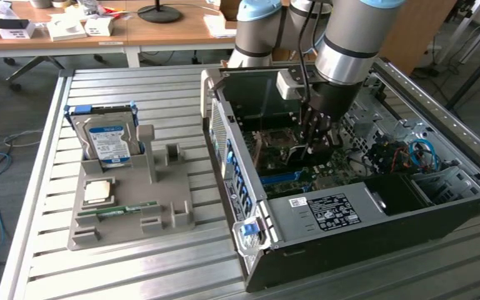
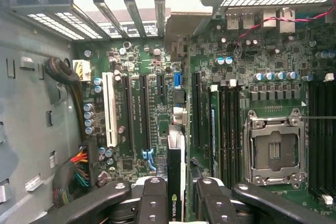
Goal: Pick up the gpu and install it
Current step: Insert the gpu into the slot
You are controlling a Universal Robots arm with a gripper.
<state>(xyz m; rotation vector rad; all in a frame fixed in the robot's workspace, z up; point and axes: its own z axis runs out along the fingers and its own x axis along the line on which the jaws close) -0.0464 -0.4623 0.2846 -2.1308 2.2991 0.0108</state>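
Inside the case (image 1: 374, 240), the end effector (image 2: 181, 199) grips the gpu (image 2: 176, 163).

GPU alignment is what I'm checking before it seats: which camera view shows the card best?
The wrist view: the gpu stands edge-on, held in the gripper, over the motherboard slots. In the exterior view the gripper and arm hide most of it.

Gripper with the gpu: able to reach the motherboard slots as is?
Probably yes. The gripper holds the gpu inside the open case, over the motherboard; the cable bundle lies aside from the slots.
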